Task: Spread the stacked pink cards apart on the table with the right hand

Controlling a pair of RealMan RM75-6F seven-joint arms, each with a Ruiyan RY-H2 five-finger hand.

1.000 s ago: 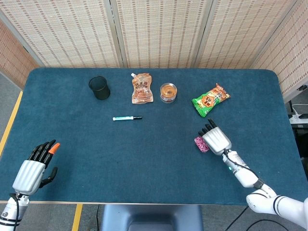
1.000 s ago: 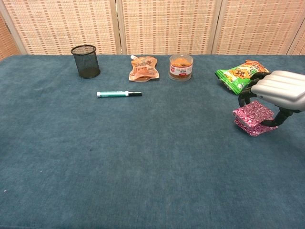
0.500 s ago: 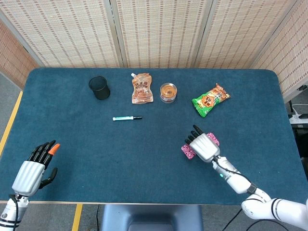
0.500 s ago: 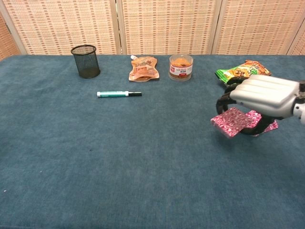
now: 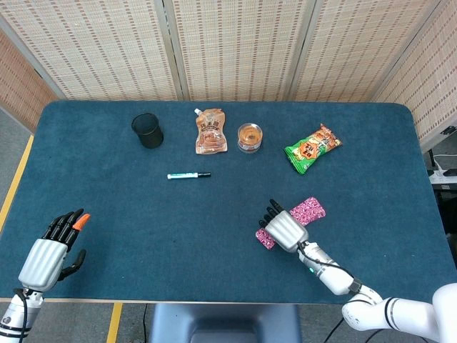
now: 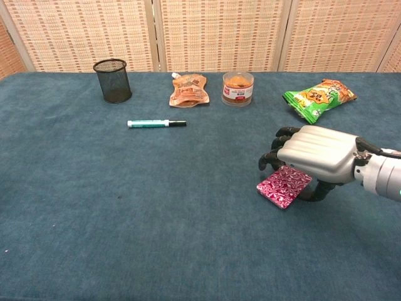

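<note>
The pink cards (image 5: pixel 300 214) lie on the near right part of the blue table (image 5: pixel 214 229), and they are already two separate pieces, not one neat pile. In the head view one piece is at the near left by the right hand, and the other, at the far right, lies bare on the cloth.

Going left to right: the left hand (image 5: pixel 53 250) rests at the near left corner, well apart from the cards, fingers loosely curled and holding nothing. In the chest view the right hand (image 6: pixel 310 153) sits palm-down over the cards, its dark fingertips (image 6: pixel 276 150) curled downward. One card (image 6: pixel 284 187) pokes out from under it on the near-left side. Whether the fingers press that card or merely hover over it, I cannot tell.

By my judgement the spreading is well under way but not finished. The two pieces are already apart, but the right hand is still at one of them.
</note>
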